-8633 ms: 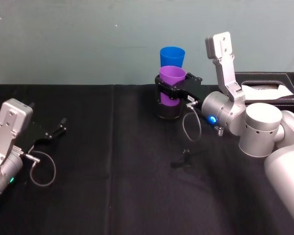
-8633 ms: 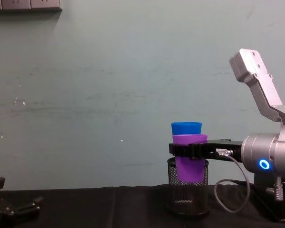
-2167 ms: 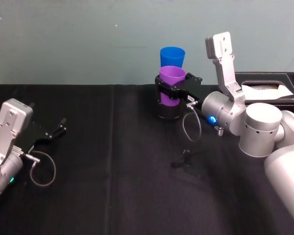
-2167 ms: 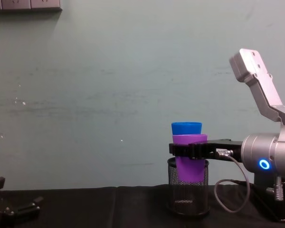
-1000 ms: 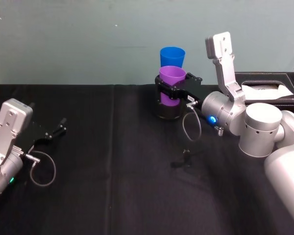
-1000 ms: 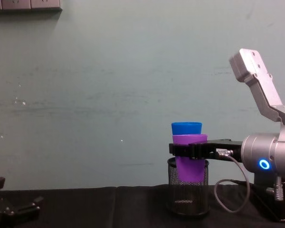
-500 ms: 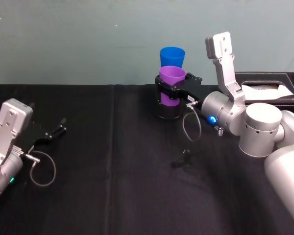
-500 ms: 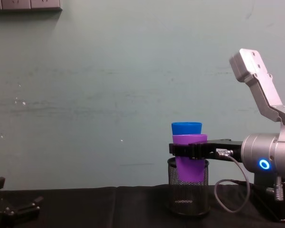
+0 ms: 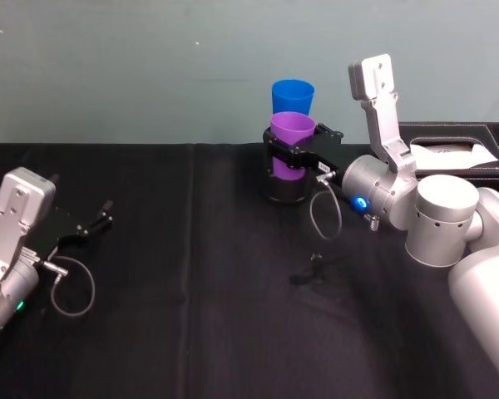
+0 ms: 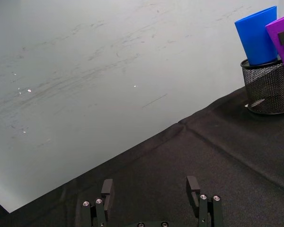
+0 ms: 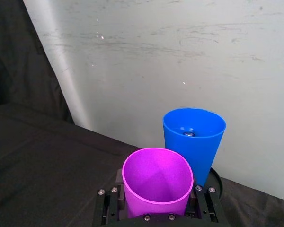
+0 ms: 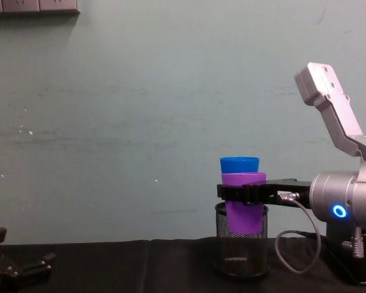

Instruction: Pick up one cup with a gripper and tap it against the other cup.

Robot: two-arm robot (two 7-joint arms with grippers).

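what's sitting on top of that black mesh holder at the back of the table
The blue cup stands on top of the mesh holder. The right hand grips the purple cup in front, hiding part of the holder.

Surface (image 9: 200,316) draped in black cloth, bearing a black mesh pen holder (image 12: 241,247) near its far edge and a dark box (image 9: 466,150) at far right.

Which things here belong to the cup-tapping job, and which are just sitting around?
Job:
purple cup, held by right gripper
blue cup, standing on top of the holder

Bystanders:
mesh pen holder
tissue box
left gripper, parked open
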